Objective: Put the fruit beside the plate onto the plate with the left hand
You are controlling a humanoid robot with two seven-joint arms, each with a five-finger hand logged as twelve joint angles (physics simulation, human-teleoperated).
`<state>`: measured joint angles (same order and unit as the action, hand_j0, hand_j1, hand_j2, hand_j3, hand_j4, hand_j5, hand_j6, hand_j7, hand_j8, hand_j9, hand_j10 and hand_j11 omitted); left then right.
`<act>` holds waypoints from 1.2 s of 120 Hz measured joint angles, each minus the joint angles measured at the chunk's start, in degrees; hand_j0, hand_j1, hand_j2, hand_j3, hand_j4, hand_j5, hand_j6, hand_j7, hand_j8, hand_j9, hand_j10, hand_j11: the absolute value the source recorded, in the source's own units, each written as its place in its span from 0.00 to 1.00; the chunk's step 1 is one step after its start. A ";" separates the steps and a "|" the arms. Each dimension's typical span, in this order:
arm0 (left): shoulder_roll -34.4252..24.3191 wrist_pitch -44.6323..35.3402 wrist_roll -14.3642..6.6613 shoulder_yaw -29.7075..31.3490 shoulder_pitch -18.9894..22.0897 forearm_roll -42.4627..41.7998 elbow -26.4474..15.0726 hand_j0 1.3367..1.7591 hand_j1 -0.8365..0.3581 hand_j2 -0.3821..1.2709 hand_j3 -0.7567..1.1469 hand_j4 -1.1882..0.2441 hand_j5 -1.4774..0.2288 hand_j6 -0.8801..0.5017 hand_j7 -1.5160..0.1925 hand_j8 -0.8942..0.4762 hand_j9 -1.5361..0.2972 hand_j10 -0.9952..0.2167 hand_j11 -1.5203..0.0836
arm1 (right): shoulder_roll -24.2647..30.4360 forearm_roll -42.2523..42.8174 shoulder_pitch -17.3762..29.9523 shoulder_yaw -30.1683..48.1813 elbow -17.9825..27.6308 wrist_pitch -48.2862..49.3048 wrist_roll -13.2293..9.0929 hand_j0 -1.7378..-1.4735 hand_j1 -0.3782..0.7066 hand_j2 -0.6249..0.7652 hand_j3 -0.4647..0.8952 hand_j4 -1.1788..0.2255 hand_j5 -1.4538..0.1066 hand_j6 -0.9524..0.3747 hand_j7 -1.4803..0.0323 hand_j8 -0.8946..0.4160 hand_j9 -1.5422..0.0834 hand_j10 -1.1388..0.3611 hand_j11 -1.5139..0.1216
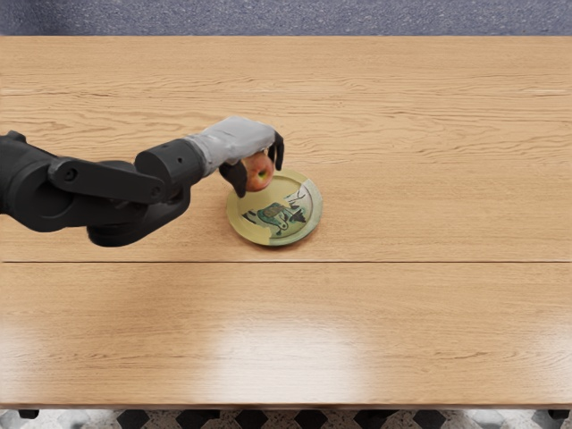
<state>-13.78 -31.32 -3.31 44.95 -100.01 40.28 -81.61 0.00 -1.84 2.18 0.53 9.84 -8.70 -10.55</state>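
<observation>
A small red and yellow apple (260,170) is held in my left hand (256,165), whose fingers curl around it from above. The hand and fruit hover over the upper left part of a round yellow-green plate (284,217) with a dark painted pattern, near the middle of the wooden table. Whether the apple touches the plate cannot be told. My left arm (98,192) reaches in from the left edge. The right arm does not show.
The wooden table (402,313) stretches across the whole view, its front edge near the bottom and its far edge at the top. Nothing else stands on it.
</observation>
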 joint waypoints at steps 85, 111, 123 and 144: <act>-11.55 -0.17 12.50 -7.81 10.06 -0.72 1.55 0.76 0.91 0.26 0.40 0.77 0.79 0.58 0.82 0.59 0.77 0.75 0.87 | 0.00 0.00 0.00 0.00 0.00 0.00 0.00 0.30 0.03 0.45 0.34 0.84 0.93 0.72 0.98 0.68 0.95 0.76 0.93; -19.22 -0.02 32.84 -10.53 14.39 -1.39 3.87 0.76 0.96 0.24 0.40 0.80 0.83 0.61 0.86 0.62 0.81 0.79 0.91 | 0.00 0.00 -0.01 0.00 0.00 0.00 0.00 0.30 0.03 0.45 0.34 0.84 0.93 0.72 0.98 0.68 0.95 0.76 0.93; -21.59 0.04 36.22 -10.95 18.59 -4.04 4.54 0.76 0.97 0.24 0.40 0.81 0.84 0.62 0.86 0.63 0.82 0.80 0.92 | 0.00 0.00 0.00 0.00 0.00 0.00 0.00 0.30 0.03 0.45 0.34 0.84 0.93 0.72 0.98 0.68 0.95 0.76 0.93; -25.03 3.65 37.92 -13.66 24.35 -9.20 7.44 0.76 0.97 0.24 0.40 0.82 0.85 0.62 0.87 0.64 0.82 0.80 0.93 | 0.00 0.00 0.00 0.00 0.00 0.00 0.00 0.30 0.03 0.45 0.34 0.84 0.93 0.72 0.98 0.68 0.95 0.76 0.93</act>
<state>-38.81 -27.67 34.61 31.29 -75.65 31.08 -74.16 0.00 -1.85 2.17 0.53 9.84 -8.70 -10.55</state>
